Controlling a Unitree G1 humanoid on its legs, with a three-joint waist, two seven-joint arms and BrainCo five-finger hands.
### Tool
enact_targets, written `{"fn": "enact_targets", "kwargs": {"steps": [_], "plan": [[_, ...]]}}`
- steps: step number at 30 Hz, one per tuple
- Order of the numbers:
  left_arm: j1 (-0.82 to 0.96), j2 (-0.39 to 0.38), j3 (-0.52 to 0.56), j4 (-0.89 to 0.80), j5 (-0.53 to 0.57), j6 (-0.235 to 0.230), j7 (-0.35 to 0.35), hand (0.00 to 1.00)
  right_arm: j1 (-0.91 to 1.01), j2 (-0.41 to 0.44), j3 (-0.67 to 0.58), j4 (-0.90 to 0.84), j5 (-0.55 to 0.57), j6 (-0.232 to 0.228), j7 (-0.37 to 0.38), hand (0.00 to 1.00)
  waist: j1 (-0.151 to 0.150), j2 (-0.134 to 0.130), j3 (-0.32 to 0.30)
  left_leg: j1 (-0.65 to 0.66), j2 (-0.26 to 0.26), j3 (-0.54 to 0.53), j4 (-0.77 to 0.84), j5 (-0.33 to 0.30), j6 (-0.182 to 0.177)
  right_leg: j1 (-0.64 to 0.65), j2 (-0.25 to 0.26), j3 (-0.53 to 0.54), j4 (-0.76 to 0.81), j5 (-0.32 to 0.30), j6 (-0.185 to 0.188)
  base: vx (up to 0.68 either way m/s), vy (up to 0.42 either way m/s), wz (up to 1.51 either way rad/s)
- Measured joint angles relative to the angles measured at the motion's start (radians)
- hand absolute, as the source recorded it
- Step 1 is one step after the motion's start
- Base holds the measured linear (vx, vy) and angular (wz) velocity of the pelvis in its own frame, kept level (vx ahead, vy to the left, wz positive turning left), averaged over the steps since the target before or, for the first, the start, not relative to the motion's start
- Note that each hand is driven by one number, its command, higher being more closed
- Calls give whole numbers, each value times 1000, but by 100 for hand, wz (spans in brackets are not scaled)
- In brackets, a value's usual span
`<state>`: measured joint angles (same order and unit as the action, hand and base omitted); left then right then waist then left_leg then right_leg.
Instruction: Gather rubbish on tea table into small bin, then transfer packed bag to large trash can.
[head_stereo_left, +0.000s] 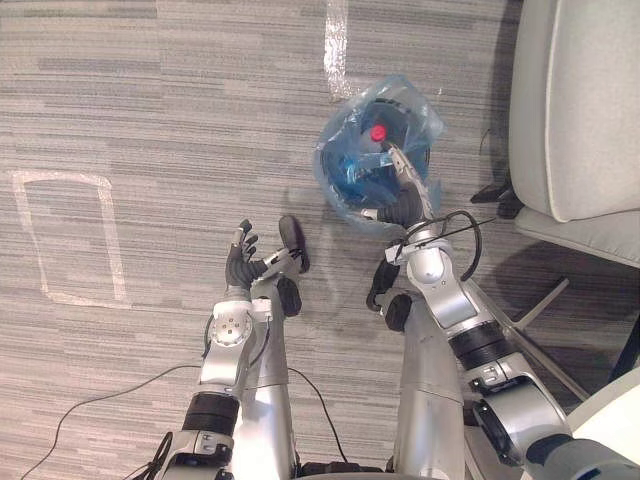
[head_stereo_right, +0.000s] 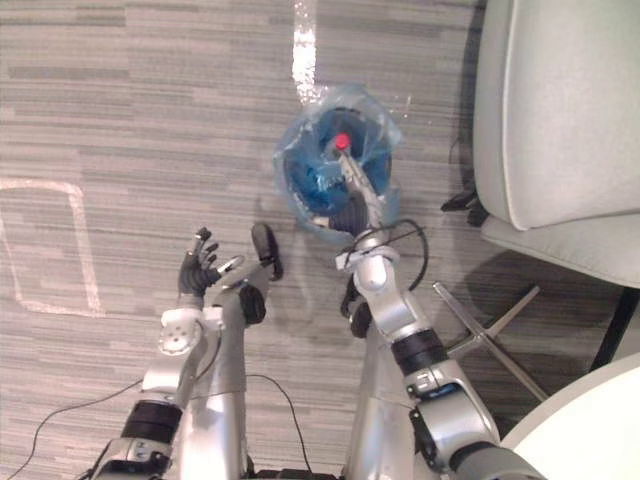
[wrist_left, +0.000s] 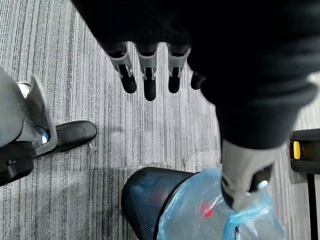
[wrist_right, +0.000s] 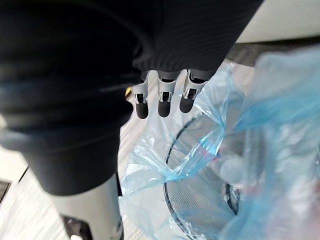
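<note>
1. My left hand is nearest, raised at about 11 o'clock with the forearm straight ahead of me. Its fingers are spread and nearly straight, the thumb stands apart, and the hand is empty. It is well apart from the bin.

2. My right arm reaches forward toward 1 o'clock, bent at the elbow. My right hand is at the near rim of the small bin. Its fingers are extended straight over the bin's mouth, above the bag. I see nothing curled round or pinched.

3. The small bin is black mesh and stands upright on the grey carpet floor at 1 o'clock. The blue bag lines it and billows over the rim on all sides. A red item lies inside, toward the far side. The bag is in the bin, not lifted.

4. A white tape outline is on the floor at 10 o'clock. A white tape strip lies at 12 o'clock, beyond the bin.

5. A pale chair stands at 2 o'clock, just beside the bin.
</note>
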<state>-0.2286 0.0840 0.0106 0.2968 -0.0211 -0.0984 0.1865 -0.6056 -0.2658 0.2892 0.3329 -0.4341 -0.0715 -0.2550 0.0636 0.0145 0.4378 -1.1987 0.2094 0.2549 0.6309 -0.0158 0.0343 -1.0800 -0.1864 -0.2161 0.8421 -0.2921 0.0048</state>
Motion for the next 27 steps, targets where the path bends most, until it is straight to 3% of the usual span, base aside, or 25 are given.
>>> {"fn": "enact_targets", "kwargs": {"steps": [7,15,16,20,27], "plan": [[-108,7,31,225,-2,-5,11,0,-54,0,116,155,-88,2,30,0,3,0,0,12,-1,5,-78,57,-5,2,14,-12,-49,24,-7,-18,-18,1],[-183,-3,51,384,-62,-8,36,0,-185,136,119,473,-207,53,-15,0,1,-1,0,-18,-10,14,-139,91,-15,-52,12,-14,-62,30,-13,-18,-12,4],[-191,-5,52,393,-63,-8,41,0,-191,142,113,485,-217,60,-20,100,1,-1,0,-25,-10,13,-140,92,-14,-60,13,-16,-60,30,-13,-11,-17,3],[-252,-31,82,444,-82,-22,50,0,-217,144,85,565,-235,90,-27,100,-4,-1,0,-57,-17,-5,-143,114,-6,-85,13,-22,-44,30,-13,-14,-13,13],[-272,-50,80,460,-100,-24,51,0,-239,143,66,588,-224,90,-35,100,-4,-1,-1,-56,-24,15,-203,113,-13,-108,10,-12,-51,29,-16,-47,-15,9]]}}
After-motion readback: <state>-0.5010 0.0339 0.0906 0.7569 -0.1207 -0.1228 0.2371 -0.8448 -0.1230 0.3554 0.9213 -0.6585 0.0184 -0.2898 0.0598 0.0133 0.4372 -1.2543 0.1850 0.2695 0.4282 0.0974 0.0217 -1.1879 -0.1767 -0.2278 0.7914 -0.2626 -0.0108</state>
